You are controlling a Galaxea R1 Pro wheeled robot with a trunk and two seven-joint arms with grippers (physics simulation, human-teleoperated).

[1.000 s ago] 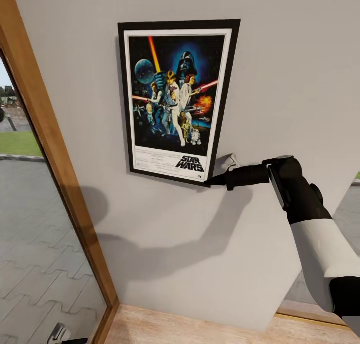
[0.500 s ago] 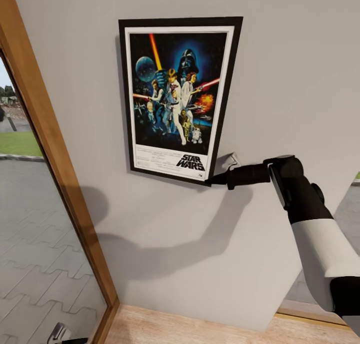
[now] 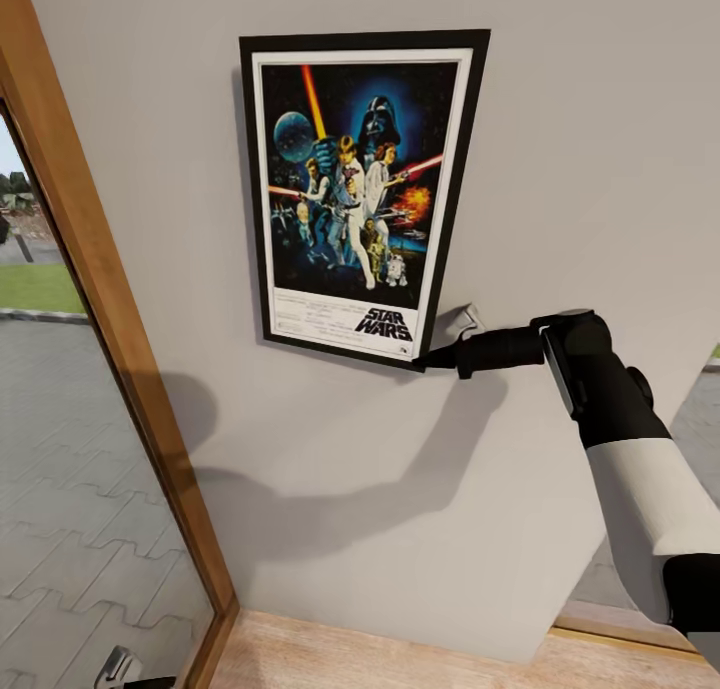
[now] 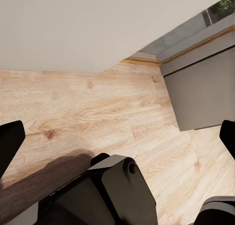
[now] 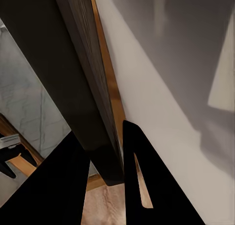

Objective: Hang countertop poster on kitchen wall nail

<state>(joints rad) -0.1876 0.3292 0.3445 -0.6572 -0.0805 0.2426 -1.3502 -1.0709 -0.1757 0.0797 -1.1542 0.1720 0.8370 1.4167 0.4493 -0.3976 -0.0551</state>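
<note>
The poster (image 3: 360,194), a black-framed Star Wars print with a white border, lies flat against the grey wall (image 3: 580,169), slightly tilted. My right gripper (image 3: 424,361) is shut on its lower right corner, the arm reaching in from the right. In the right wrist view the dark frame edge (image 5: 90,102) runs between the two black fingers (image 5: 147,186), close to the wall. A small pale part (image 3: 463,319) juts from the top of that gripper. My left gripper (image 4: 117,137) hangs low over the wooden floor, its fingers wide apart and empty. The kitchen countertop is out of view.
A tall wooden door frame (image 3: 100,299) with glass stands left of the poster, with outdoor paving behind it. Wooden floor (image 3: 380,659) meets the wall below. Another window (image 3: 695,409) lies behind my right arm. A grey cabinet (image 4: 200,92) stands on the floor near my left arm.
The poster has slid a little up the wall and to the right, held by my right gripper, which has risen slightly. The left arm has not moved.
</note>
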